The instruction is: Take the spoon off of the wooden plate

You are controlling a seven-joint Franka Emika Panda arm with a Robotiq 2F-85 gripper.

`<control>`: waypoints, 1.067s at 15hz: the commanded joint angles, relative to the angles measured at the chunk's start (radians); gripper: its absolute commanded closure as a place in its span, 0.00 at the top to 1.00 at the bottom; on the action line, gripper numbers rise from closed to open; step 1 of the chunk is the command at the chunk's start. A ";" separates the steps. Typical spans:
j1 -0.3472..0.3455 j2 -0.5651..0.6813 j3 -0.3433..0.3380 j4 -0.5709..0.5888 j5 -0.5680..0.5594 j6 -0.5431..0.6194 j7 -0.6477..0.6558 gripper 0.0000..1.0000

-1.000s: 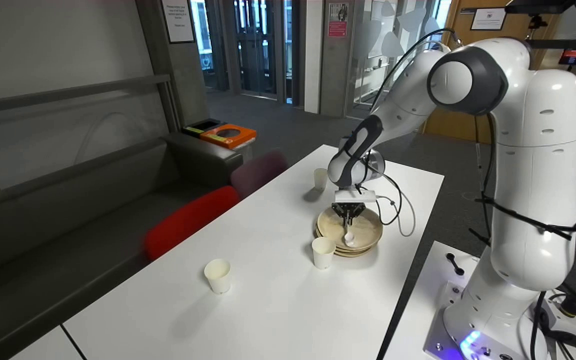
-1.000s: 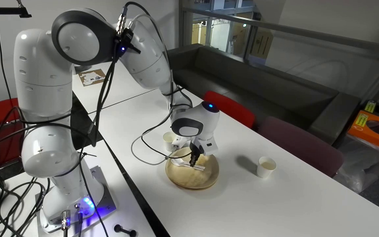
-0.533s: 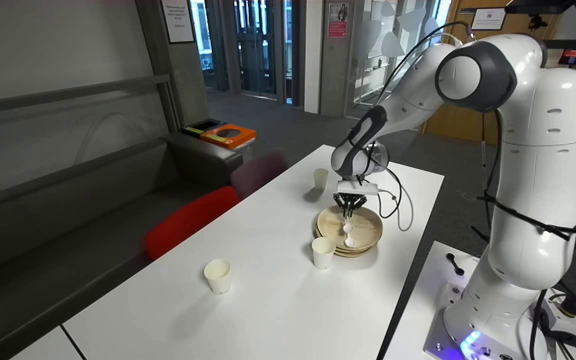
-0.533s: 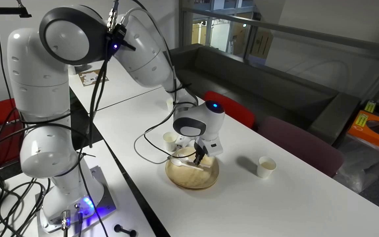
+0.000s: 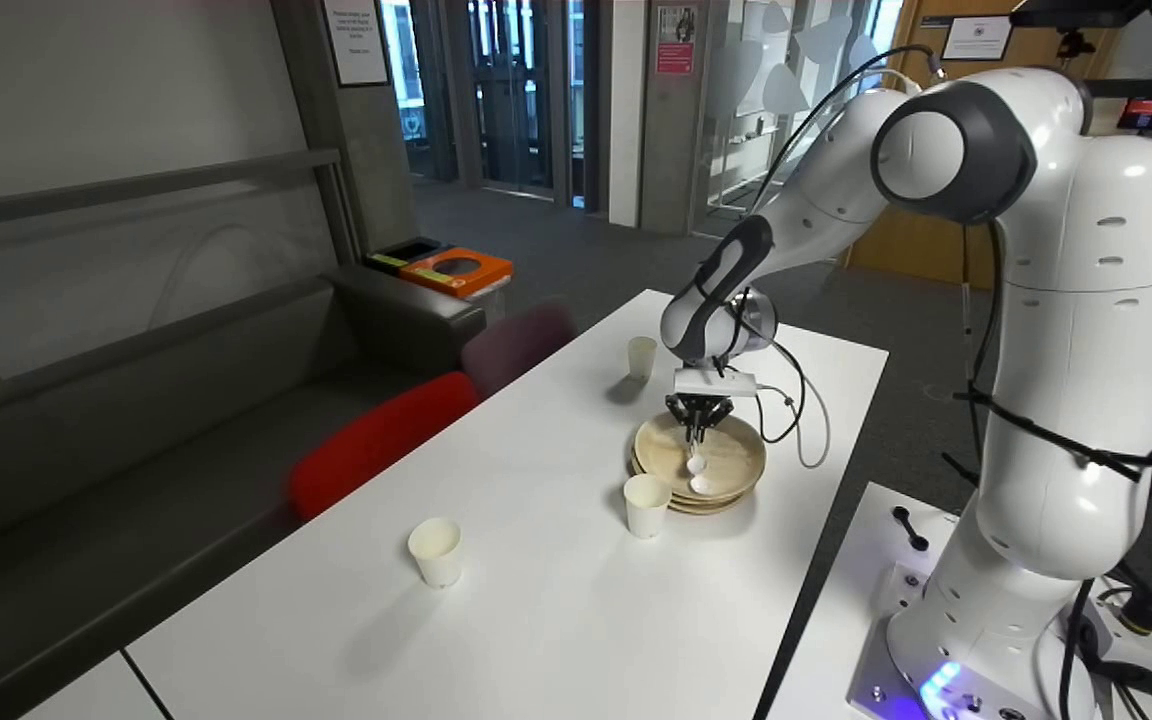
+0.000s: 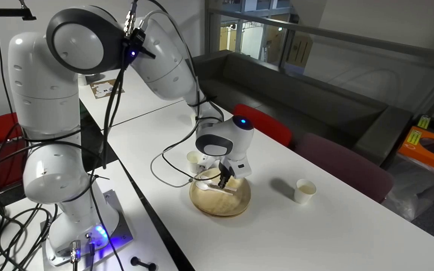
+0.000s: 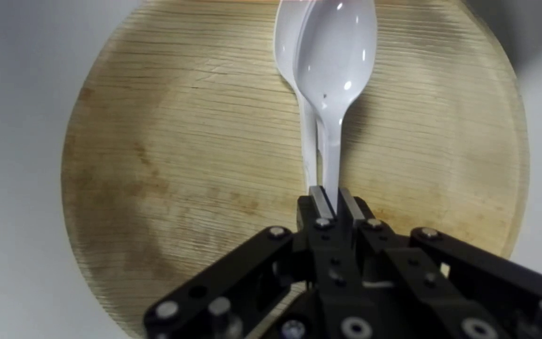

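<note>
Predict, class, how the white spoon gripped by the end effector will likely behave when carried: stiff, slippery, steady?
The gripped spoon is likely stiff: its handle looks straight, without sag. Glossy highlights suggest plastic, so it may slip. The end effector pinches only the narrow handle, so the wider bowl end could swivel.

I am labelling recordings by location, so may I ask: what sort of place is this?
Probably a shared lounge or break area in an office or university building. The long dark sofa, the orange-topped bin and the posted notice suggest this.
</note>
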 commanded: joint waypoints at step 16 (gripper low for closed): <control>0.016 0.065 0.003 0.012 -0.028 -0.020 0.004 0.48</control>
